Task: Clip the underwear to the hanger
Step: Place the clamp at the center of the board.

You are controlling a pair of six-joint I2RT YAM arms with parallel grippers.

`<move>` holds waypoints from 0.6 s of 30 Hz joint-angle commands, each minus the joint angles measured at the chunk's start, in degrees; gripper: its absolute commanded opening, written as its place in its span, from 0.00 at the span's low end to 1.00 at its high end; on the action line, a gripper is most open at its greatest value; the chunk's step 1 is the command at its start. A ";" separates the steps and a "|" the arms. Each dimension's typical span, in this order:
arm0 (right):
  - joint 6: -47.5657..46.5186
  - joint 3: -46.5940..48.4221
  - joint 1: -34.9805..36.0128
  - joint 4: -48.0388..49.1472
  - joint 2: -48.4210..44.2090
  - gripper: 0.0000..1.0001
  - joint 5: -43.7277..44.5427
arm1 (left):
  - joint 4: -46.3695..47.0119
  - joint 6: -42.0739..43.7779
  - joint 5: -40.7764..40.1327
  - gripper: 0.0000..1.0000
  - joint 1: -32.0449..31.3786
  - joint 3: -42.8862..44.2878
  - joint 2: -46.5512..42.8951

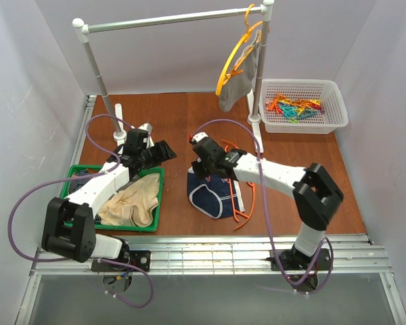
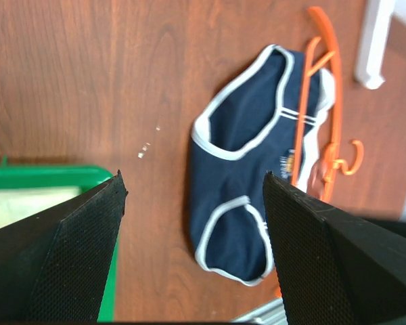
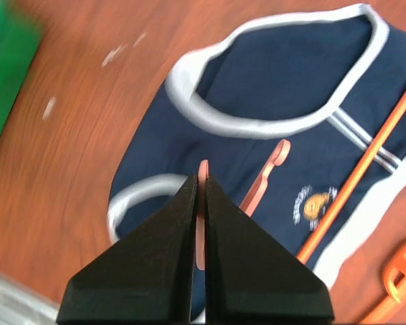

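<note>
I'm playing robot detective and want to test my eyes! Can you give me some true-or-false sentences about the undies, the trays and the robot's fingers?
1. The navy underwear lies on the wooden table. True.
2. The left fingers are pinched shut. False: they stand wide open with nothing between them.
3. The green tray holds beige underwear. True.
4. The white basket is empty. False: it holds colourful clips.
5. The right fingers are closed on a thin pink clip over the navy underwear. True.
</note>
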 commanded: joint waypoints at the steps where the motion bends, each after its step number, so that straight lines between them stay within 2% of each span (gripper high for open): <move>1: 10.22 6.19 -3.21 -0.13 6.41 0.01 4.07 | 1.43 5.39 -0.54 0.73 -0.43 3.34 1.44; 6: 21.46 9.20 -6.29 -1.35 12.91 0.01 5.83 | 1.25 8.38 -3.00 0.73 -1.75 4.76 2.77; 9: 27.51 8.59 -7.70 -2.49 13.36 0.01 8.02 | 1.43 9.79 -5.01 0.73 -4.11 5.11 3.38; 12: 30.70 8.50 -7.70 -2.85 12.75 0.01 11.19 | 2.39 11.72 -7.74 0.73 -8.94 4.93 4.26; 16: 31.15 10.87 -8.49 -4.78 13.71 0.01 11.81 | 3.45 12.52 -9.24 0.73 -11.06 4.32 5.32; 18: 31.15 11.57 -9.28 -5.49 14.50 0.18 9.27 | 4.06 13.39 -10.29 0.73 -11.85 3.88 5.40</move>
